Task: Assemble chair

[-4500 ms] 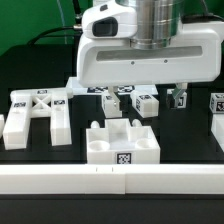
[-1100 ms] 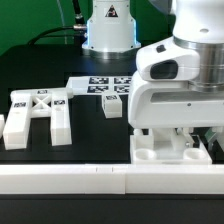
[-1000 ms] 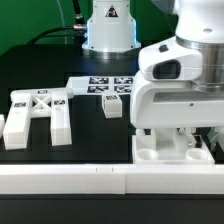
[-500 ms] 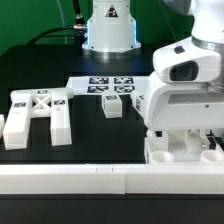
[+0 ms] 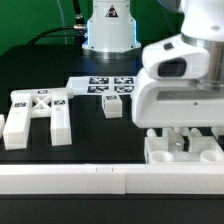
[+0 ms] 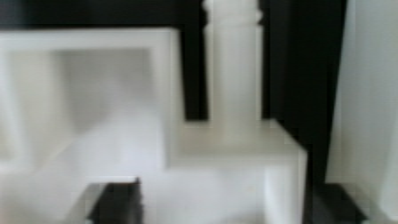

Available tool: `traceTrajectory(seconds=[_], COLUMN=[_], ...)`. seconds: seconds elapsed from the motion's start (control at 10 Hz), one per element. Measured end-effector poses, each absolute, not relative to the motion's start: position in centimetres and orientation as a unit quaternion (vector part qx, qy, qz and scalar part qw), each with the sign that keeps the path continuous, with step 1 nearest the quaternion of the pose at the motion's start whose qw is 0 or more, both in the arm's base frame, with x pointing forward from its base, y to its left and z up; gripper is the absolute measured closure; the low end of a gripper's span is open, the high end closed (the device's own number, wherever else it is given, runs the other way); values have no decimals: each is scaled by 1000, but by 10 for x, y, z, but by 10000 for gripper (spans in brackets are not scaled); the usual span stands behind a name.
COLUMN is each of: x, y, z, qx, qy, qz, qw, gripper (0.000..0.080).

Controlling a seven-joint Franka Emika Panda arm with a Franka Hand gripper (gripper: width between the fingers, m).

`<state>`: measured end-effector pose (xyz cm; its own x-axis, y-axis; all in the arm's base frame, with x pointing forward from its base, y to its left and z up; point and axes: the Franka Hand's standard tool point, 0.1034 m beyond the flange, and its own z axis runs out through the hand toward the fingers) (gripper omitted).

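Behind the white rail (image 5: 70, 180) at the near edge, the chair's seat block (image 5: 168, 155) sat at the exterior view's right, the gripper (image 5: 181, 138) low over it; blur hid whether its jaws stood apart or gripped. The H-shaped piece (image 5: 36, 113) lay at the exterior view's left, a small white part (image 5: 113, 107) mid-table, the marker board (image 5: 103, 85) farther back.

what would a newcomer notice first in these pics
The bulky white robot arm fills the exterior view's right, hanging low over the chunky white plastic seat block. The white H-shaped plastic piece lies apart on the black table at the exterior view's left.
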<state>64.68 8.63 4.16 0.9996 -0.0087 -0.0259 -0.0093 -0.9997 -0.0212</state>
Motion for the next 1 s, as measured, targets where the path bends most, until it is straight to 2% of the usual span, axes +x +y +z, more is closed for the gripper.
traceTrajectory(seconds=[0.1,0.2,0.4,0.8,1.0], x=[642,636,620,618,583], y=[82,78,75,74,61], z=[49,60,72,69,69], qx=[-1000,-1000,-1000,-999,-996], qy=[-6,-14,-26,-35,-87], qz=[13,12,9,12,24], qw=[11,11,12,10,8], gripper=[202,166,153,151,151])
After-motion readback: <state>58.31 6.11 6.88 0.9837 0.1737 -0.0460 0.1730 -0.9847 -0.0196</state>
